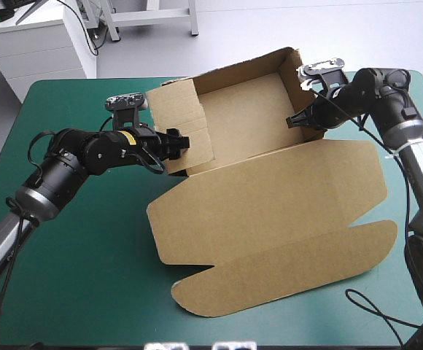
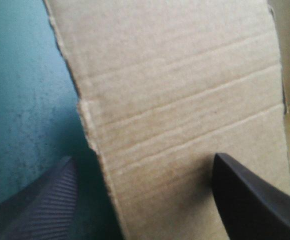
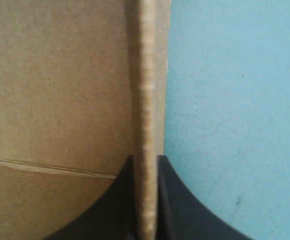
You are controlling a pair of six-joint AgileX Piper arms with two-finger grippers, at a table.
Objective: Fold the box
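My right claw (image 3: 146,164) pinches one raised wall of the brown box (image 1: 248,117). My left claw (image 2: 142,157) is spread apart, and the other wall stands between its fingers. The lid (image 1: 284,233) lies flat at the front of the box. I think I'm tucking walls. Next my left should squeeze and fold inward.

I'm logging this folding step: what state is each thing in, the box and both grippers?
box: open tray, walls raised, lid lying flat.
left gripper: open, at the box's left wall.
right gripper: shut on the box's right wall edge.
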